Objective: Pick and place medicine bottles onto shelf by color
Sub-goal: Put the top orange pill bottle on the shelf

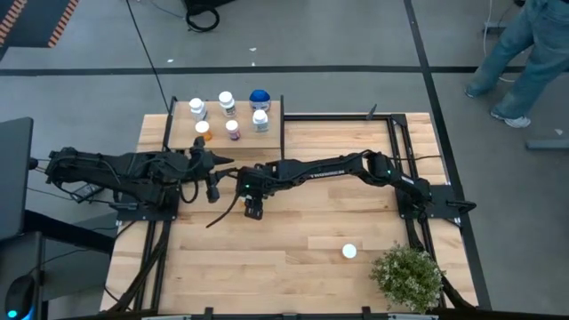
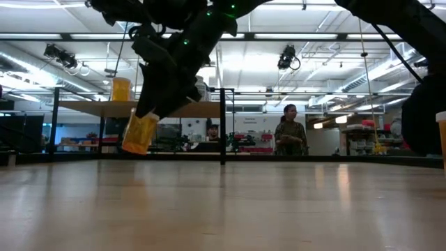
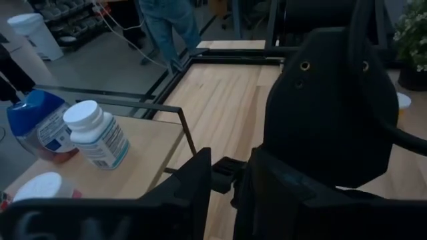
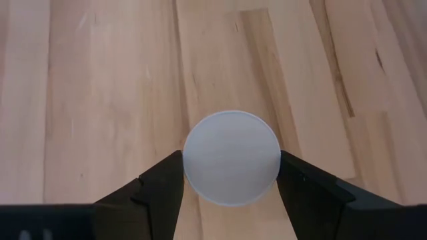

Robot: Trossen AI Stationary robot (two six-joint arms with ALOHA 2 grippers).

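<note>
My right gripper (image 4: 231, 168) hangs over the left part of the table (image 1: 267, 258), just in front of the shelf, shut on an orange medicine bottle (image 2: 139, 132) with a white cap. Several more bottles stand upright on the light-wood shelf (image 1: 271, 142) at the far left corner. They include an orange one (image 1: 203, 130), a pinkish one (image 1: 233, 130), white ones (image 1: 227, 102) and a blue-topped one (image 1: 260, 98). A single white-capped bottle (image 1: 349, 252) stands on the table near the plant. My left gripper (image 1: 213, 178) waits open, close beside the right gripper on its left. My right gripper pinches the bottle's round white cap (image 4: 231, 157) between its two fingers (image 4: 160, 183), one on each side. The fingers come from above, pointing down. The orange body (image 2: 141, 129) hangs below them, tilted and lifted clear of the table.
A green potted plant (image 1: 407, 276) stands at the near right corner. The shelf's black frame posts (image 1: 283, 133) rise right behind the grippers. The two arms almost meet over the left part of the table. A person (image 1: 524, 53) walks on the floor beyond the far right corner.
</note>
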